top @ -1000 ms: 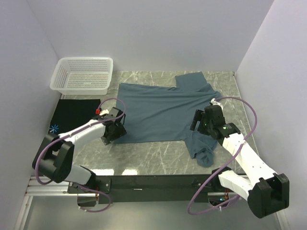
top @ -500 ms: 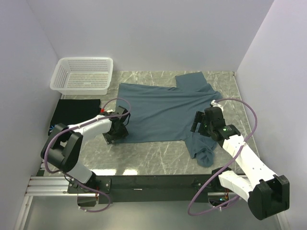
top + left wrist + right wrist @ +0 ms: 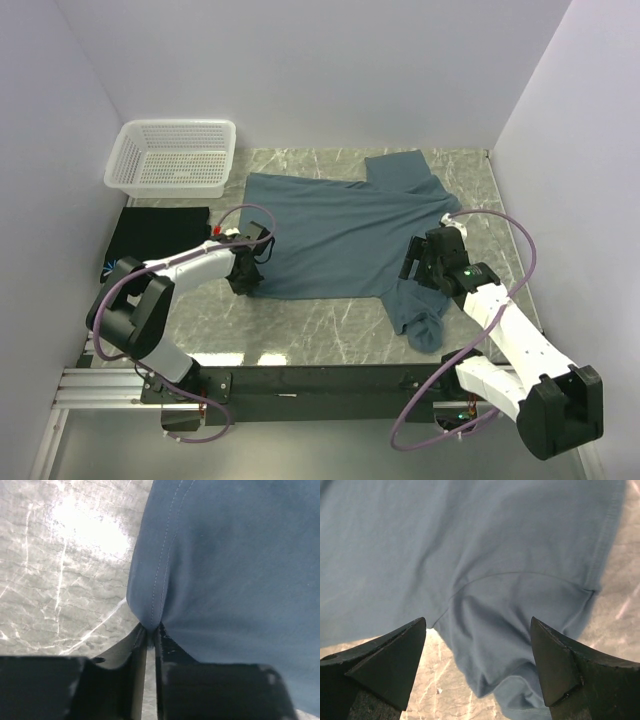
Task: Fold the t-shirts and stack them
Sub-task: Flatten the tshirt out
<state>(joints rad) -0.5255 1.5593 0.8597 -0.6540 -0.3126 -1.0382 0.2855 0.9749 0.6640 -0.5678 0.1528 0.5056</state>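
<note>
Left gripper (image 3: 150,631): my jaws are clamped on the hem corner of the slate-blue t-shirt (image 3: 340,225), which spreads flat ahead of them. Right gripper (image 3: 477,625): my jaws stand apart, above the shirt's near sleeve seam. The black t-shirt (image 3: 158,232) and the white basket (image 3: 172,178) lie outward of my left jaws, well apart. A second ago the left gripper sat just off the cloth. Grey marble table (image 3: 300,335); plain pale walls (image 3: 300,70).

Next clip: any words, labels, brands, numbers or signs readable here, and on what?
None can be read in any view.
On the plain slate-blue cloth t-shirt: no print or tag visible.
On the folded black cloth t-shirt: no lettering visible.
On the white plastic lattice basket: no label visible.
</note>
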